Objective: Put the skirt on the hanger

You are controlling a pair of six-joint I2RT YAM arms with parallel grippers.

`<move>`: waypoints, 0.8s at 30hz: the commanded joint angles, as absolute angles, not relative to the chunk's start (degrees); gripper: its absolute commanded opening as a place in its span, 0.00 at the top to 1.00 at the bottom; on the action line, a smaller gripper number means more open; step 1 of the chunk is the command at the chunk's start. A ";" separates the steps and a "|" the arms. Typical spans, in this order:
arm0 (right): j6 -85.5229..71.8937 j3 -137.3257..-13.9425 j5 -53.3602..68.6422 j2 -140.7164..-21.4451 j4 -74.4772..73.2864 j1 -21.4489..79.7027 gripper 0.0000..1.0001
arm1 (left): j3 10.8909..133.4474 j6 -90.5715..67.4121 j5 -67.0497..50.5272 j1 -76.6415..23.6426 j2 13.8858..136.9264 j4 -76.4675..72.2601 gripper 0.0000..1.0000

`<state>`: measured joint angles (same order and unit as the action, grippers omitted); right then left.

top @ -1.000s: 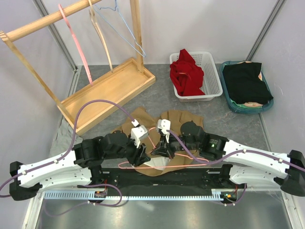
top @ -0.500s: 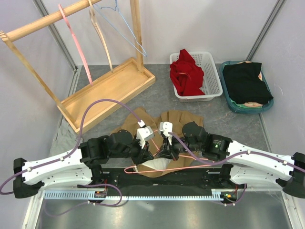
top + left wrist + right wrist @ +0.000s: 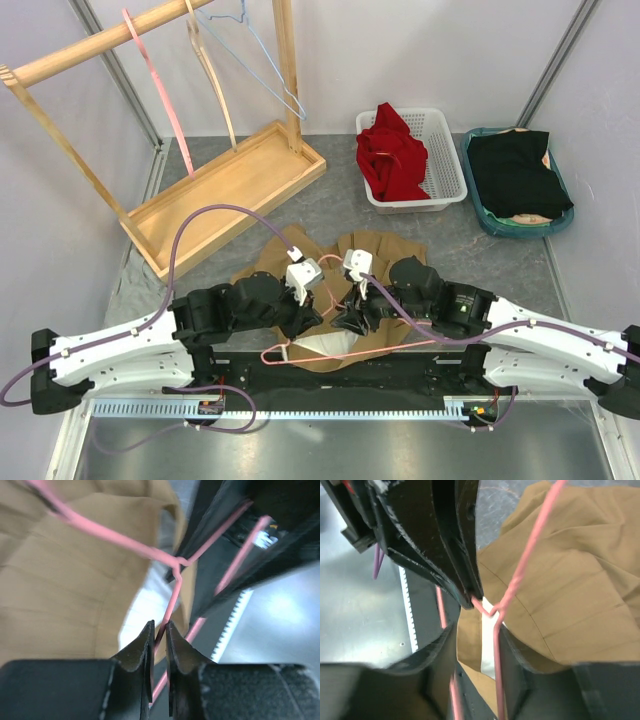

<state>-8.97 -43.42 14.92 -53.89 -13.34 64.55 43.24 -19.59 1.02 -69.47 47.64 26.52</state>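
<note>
The tan skirt (image 3: 385,250) lies crumpled on the table in front of both arms, its white lining showing near the front edge. A pink wire hanger (image 3: 300,352) lies across it. My left gripper (image 3: 159,625) is shut on the hanger's (image 3: 125,542) left shoulder just below the twist, over the skirt (image 3: 60,580). My right gripper (image 3: 476,635) stands open close beside it. The hanger wire (image 3: 530,540) runs along its right finger without being pinched, above the skirt (image 3: 570,580). In the top view the left gripper (image 3: 308,318) and right gripper (image 3: 348,318) nearly touch.
A wooden rack (image 3: 230,180) stands at the back left with a pink hanger (image 3: 155,80), a wooden one (image 3: 210,70) and a blue one (image 3: 265,60). A white basket (image 3: 445,180) holds a red garment. A teal tray (image 3: 500,225) holds a black one.
My left gripper has closed on the hanger's left shoulder. My right gripper, shut on the wire before, has opened. Both arms shifted slightly to the right.
</note>
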 commanded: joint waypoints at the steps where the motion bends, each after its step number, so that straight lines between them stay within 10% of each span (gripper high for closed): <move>1: -9.84 -44.04 10.21 -50.19 -12.39 64.95 0.46 | 42.80 -19.07 8.00 -69.08 44.48 27.86 0.98; 12: -10.72 -42.71 13.00 -46.66 -18.09 64.69 0.51 | 42.54 -19.34 7.03 -69.08 41.84 28.83 0.98; 19: -11.16 -43.86 11.52 -49.66 -20.13 64.60 1.00 | 42.71 -20.39 7.38 -69.08 40.61 28.92 0.98; 24: -10.55 -44.03 7.39 -49.66 -19.34 64.69 1.00 | 42.80 -21.88 6.86 -69.08 40.52 28.30 0.94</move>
